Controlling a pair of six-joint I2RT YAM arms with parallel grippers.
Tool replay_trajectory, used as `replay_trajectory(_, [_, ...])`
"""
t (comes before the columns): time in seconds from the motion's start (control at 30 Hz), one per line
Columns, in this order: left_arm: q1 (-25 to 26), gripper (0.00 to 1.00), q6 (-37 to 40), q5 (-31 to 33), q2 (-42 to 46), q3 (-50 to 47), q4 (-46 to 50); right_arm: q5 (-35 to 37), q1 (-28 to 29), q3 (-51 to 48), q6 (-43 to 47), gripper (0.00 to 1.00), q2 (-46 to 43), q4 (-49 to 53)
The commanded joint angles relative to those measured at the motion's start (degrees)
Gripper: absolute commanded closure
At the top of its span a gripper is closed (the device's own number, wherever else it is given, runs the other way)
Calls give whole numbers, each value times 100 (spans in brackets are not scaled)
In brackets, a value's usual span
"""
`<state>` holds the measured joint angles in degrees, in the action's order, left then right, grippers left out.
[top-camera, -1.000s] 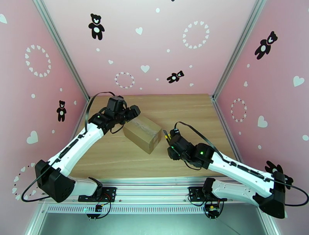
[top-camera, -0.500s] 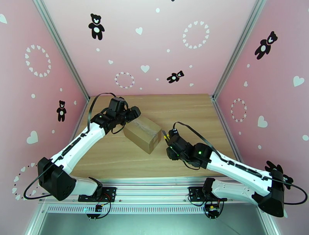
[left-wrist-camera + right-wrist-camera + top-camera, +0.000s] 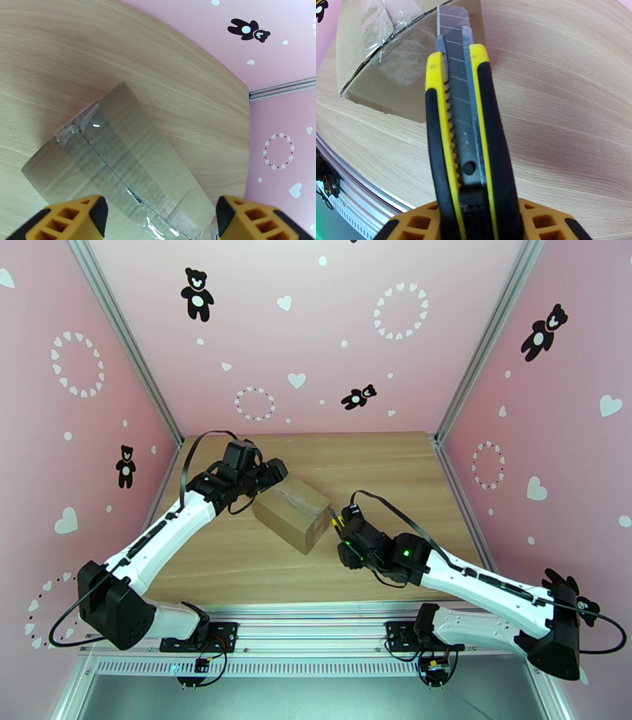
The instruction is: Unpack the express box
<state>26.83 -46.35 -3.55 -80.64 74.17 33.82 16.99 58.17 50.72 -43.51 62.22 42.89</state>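
Note:
The express box [image 3: 291, 511], a brown carton with clear tape along its top seam, lies at an angle in the middle of the table. My left gripper [image 3: 271, 471] hovers over its far left end, and its yellow fingers [image 3: 75, 219] stand wide open on either side of the box [image 3: 118, 165]. My right gripper [image 3: 346, 530] is shut on a yellow-and-black utility knife [image 3: 462, 130]. The knife's blade [image 3: 452, 23] is out and points at the box's near right end [image 3: 395, 59]. Whether it touches the cardboard I cannot tell.
The wooden table [image 3: 237, 564] has pink walls on three sides and a metal rail [image 3: 316, 611] along its near edge. Bare wood lies in front of the box and to its right [image 3: 561, 98].
My right arm has crept left, bringing the knife closer to the box's right end. The left arm and the box have hardly moved.

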Motion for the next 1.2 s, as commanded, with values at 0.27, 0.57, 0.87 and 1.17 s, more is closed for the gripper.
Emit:
replay_trajectory(0.27, [19,22,-66,118,48,-31,-68,54,39,-43,8,100,133,-153])
replay_trajectory(0.57, [30,22,-63,127,77,-31,-51,83,48,-41,-2,100,120,-102])
replay_trajectory(0.87, [31,22,-71,128,77,-27,-42,268,188,-16,-40,100,115,31])
replay_trajectory(1.17, [27,22,-84,110,95,-23,-36,451,190,-16,-137,100,58,208])
